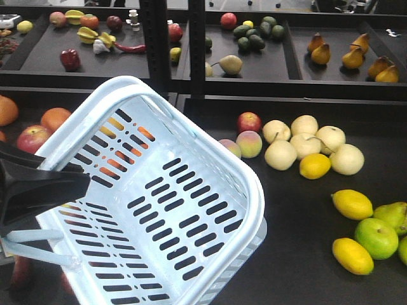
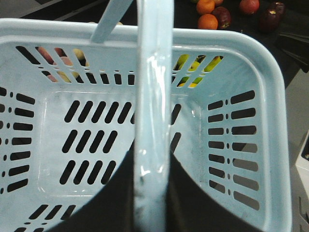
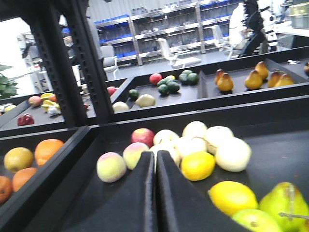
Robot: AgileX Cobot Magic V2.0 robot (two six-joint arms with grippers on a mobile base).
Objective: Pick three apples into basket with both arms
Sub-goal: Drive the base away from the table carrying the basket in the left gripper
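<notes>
Zero apples yet in the pale blue-white slotted plastic basket (image 1: 121, 84), hanging by its handle from the clamped left hand (image 2: 153, 164). Next the right hand (image 3: 155, 159), pinched narrow and empty, likely must open for the round red apple (image 3: 143, 137) just ahead.

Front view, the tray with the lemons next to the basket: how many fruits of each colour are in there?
red apple: 1
pink peaches: 2
pale round fruits: 6
yellow lemons: 3
green fruits: 3, one cut off by the picture's edge
Total: 15
</notes>
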